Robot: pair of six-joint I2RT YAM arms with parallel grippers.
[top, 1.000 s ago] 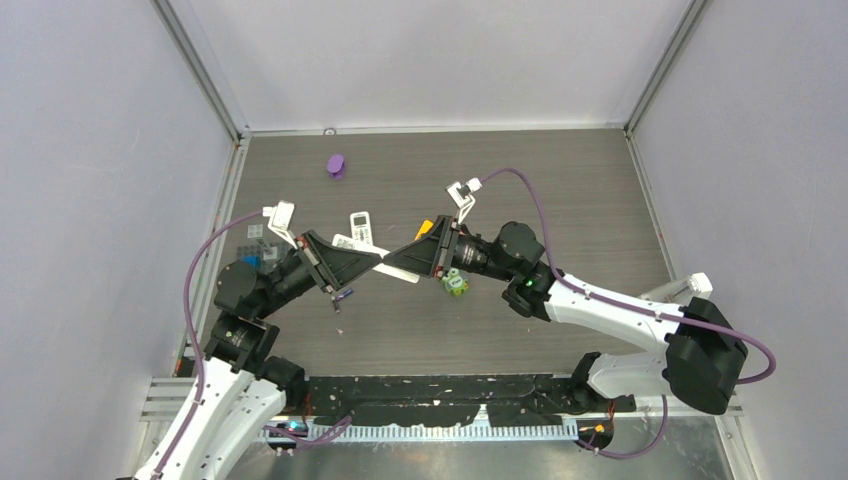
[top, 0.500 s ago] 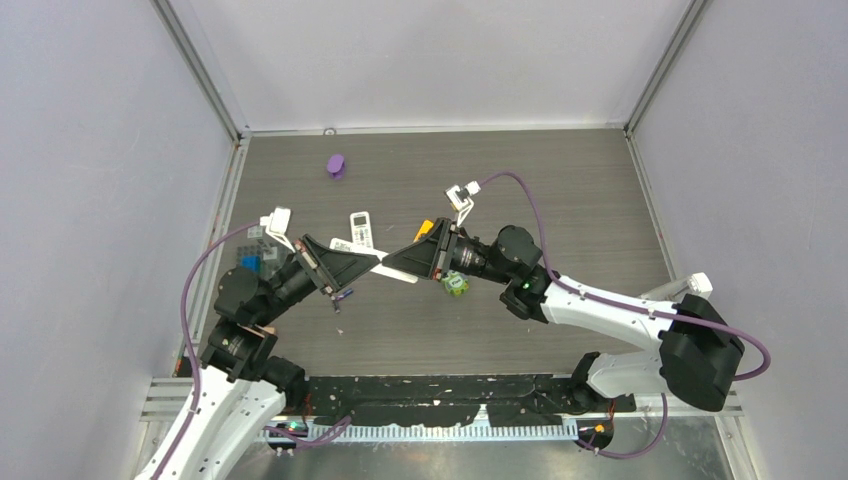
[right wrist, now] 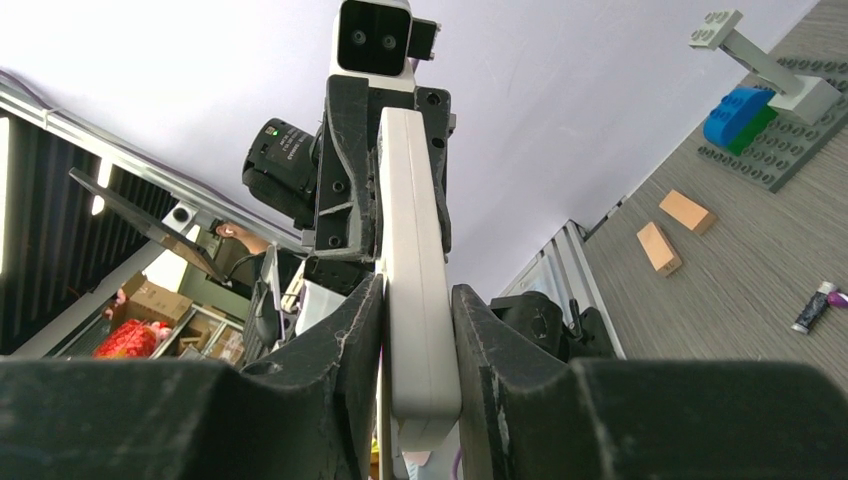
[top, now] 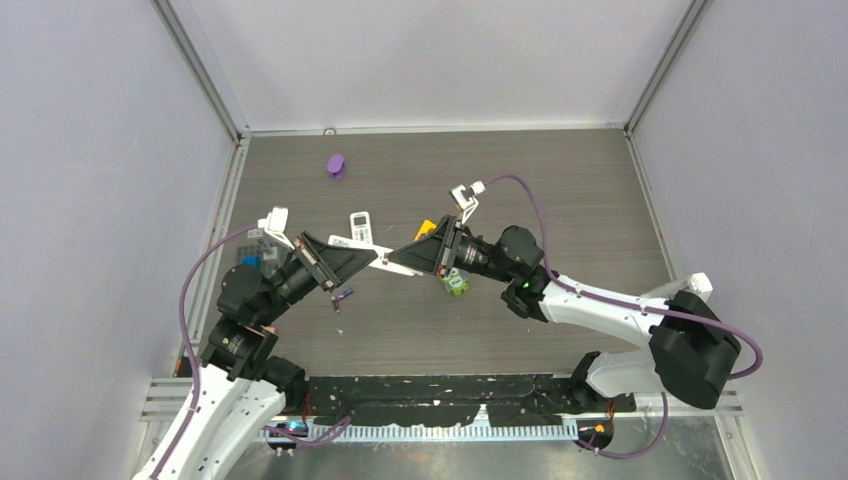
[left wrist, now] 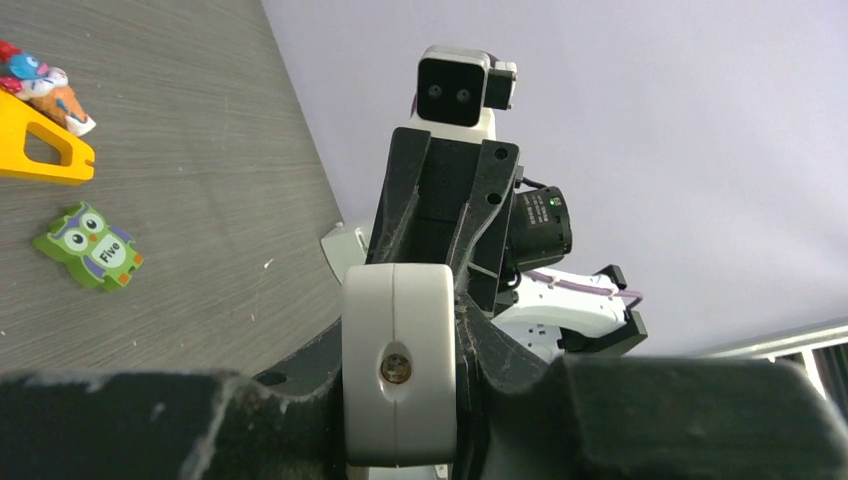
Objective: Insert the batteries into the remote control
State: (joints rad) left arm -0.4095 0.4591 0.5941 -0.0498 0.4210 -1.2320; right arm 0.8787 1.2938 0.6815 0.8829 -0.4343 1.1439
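The remote (right wrist: 412,250) hangs in the air above the middle of the surface (top: 560,190), carried between the two arms. The left gripper (top: 366,261) is clamped on one end and the right gripper (top: 398,263) is closed narrowly on the other, its fingers (right wrist: 350,340) pressed flat against the long faces. Seen edge-on from the right wrist, it is a slim white slab.

It looks like a rigid, light plastic shell that will not flex. Its smooth faces probably slide under hard fingers, so a grip across the thin dimension near an end, as both arms have now, seems the safest. That grip also leaves the middle of the body free.

The two batteries (top: 342,296) I can make out lie on the surface just in front of the left gripper, apart from both. They show in the right wrist view as tiny purple and dark cylinders. They are likely hard, slick and quick to roll. I would pinch each across its middle with the fingers square to its length, since a skewed pinch could squirt it away.

A second remote (top: 361,226), a green owl block (left wrist: 88,247) and a yellow piece (left wrist: 40,150) lie nearby, untouched
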